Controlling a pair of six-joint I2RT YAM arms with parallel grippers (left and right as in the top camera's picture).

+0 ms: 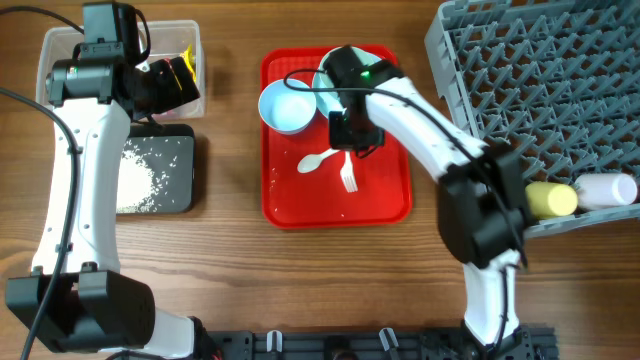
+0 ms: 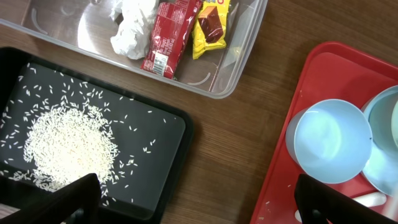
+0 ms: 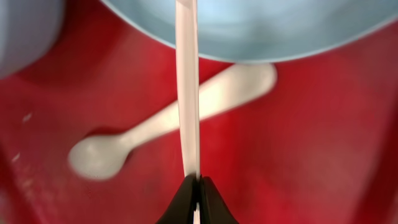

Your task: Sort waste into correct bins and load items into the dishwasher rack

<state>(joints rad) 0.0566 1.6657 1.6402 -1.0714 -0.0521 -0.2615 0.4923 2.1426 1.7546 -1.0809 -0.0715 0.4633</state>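
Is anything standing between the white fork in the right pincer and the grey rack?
Nothing visible does. The right pincer is shut on the fork over the red tray; between tray and rack lies only table. The bowl sits on the other side.

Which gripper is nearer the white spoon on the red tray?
Right. The right gripper hangs right by the spoon, shut on a white fork. The left gripper hangs open off the red tray, by the clear tub and black tray.
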